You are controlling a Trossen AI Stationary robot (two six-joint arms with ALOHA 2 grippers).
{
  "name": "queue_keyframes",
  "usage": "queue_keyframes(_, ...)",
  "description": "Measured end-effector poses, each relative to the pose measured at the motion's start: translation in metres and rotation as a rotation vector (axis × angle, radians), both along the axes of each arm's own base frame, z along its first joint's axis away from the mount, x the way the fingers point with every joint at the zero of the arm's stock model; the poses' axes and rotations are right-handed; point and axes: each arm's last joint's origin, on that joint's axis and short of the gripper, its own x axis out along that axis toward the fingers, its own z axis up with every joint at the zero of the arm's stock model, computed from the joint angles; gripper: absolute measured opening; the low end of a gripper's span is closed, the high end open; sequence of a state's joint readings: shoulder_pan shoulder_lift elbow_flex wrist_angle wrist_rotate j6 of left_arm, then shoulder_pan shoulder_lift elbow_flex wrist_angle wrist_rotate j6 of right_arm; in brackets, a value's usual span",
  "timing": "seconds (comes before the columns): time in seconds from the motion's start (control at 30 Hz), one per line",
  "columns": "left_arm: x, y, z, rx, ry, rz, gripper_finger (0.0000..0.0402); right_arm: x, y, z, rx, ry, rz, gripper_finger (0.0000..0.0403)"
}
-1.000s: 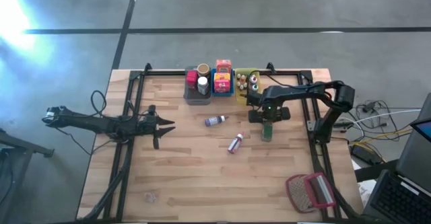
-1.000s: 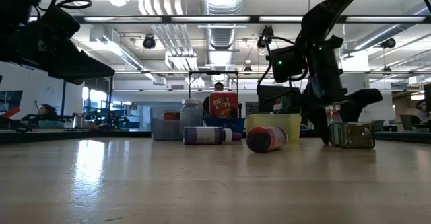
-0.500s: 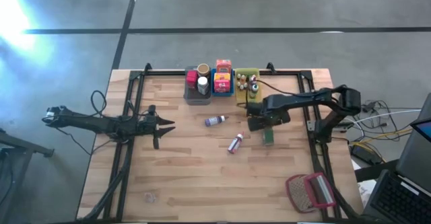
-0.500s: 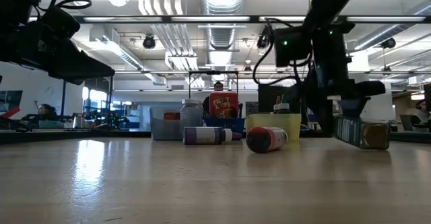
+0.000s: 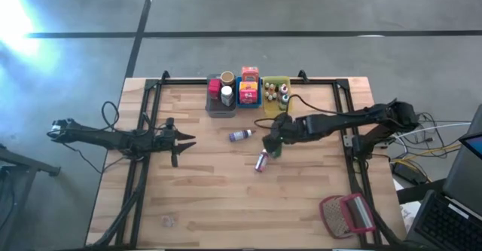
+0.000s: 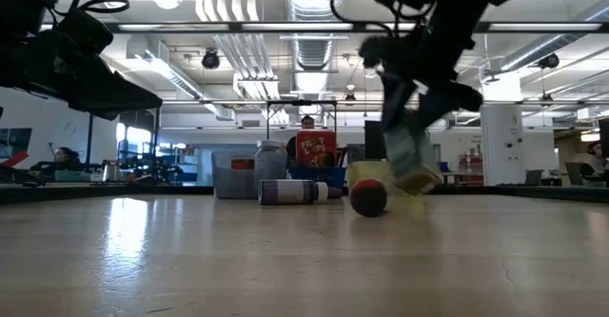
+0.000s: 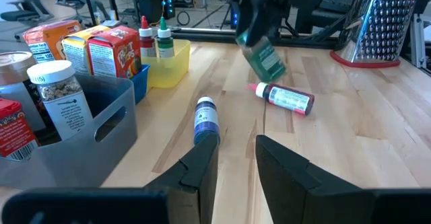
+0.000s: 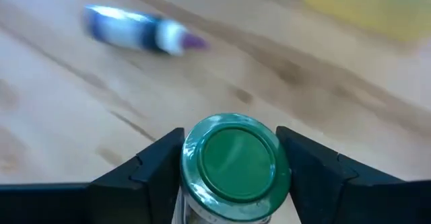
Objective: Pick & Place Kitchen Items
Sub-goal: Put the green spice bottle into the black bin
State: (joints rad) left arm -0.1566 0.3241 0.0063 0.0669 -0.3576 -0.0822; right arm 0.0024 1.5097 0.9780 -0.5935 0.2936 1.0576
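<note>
Green bottle (image 8: 232, 160) label hidden, right claw (image 8: 232, 170) gripping

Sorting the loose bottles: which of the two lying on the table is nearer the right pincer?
The red-labelled bottle, right beside the right pincer, which holds the green bottle. The purple-labelled bottle lies farther off, toward the bins.

A grey floor (image 5: 301, 10) crossed by dark lines is seen along the top; ceiling ducts (image 6: 314, 12) and strip lights (image 6: 219, 27) are shown overhead.
</note>
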Motion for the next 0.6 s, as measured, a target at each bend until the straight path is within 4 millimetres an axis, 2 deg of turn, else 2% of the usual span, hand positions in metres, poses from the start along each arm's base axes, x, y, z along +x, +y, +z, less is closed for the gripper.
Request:
queue_keyframes(0.17,0.0,0.0,0.0,0.0,0.0,0.0,0.0108,0.02,0.011,0.031,-0.098,-0.124,0.11,0.0203)
queue_keyframes(0.33,0.0,0.0,0.0,0.0,0.0,0.0,0.0108,0.045,0.023,0.05,-0.203,-0.19,0.221,0.0214)
queue_keyframes(0.43,0.0,0.0,0.0,0.0,0.0,0.0,0.0108,0.066,0.03,0.05,-0.271,-0.223,0.309,0.0217)
queue_keyframes(0.6,0.0,0.0,0.0,0.0,0.0,0.0,0.0108,0.105,0.045,0.027,-0.383,-0.235,0.473,0.0205)
